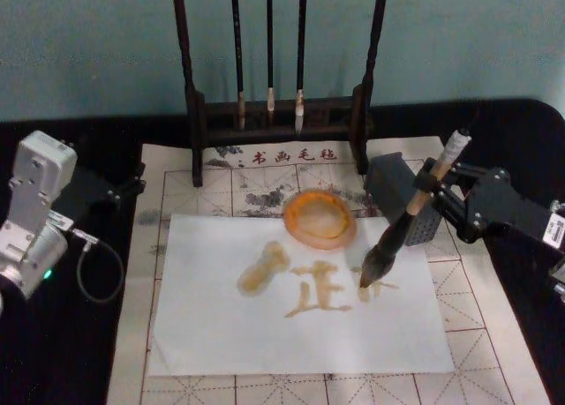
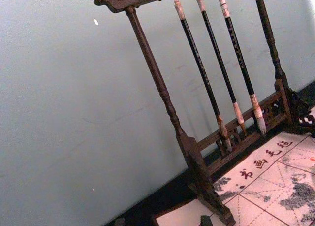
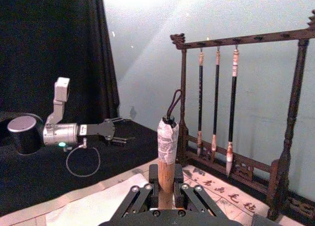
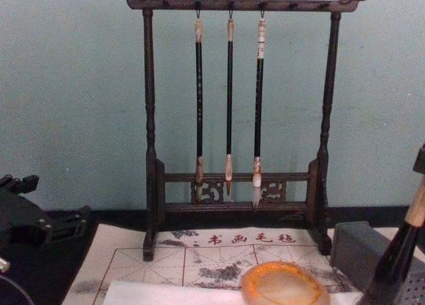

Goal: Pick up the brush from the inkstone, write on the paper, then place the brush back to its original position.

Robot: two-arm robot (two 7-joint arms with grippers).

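brush (image 4: 395,262): tuft cut off, chest view near edge | rack (image 1: 274,116): top bar cut off, head view far edge

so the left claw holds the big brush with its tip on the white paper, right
No, the right claw holds the brush, in the head view; its tip is on the white paper. The left claw is parked at the left.

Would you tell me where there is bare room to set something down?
Free: the paper below the wet strokes, and the felt mat at lower right. Crowded: inkstone, grey block and the brush in the right gripper, at upper right; left gripper parked at left.
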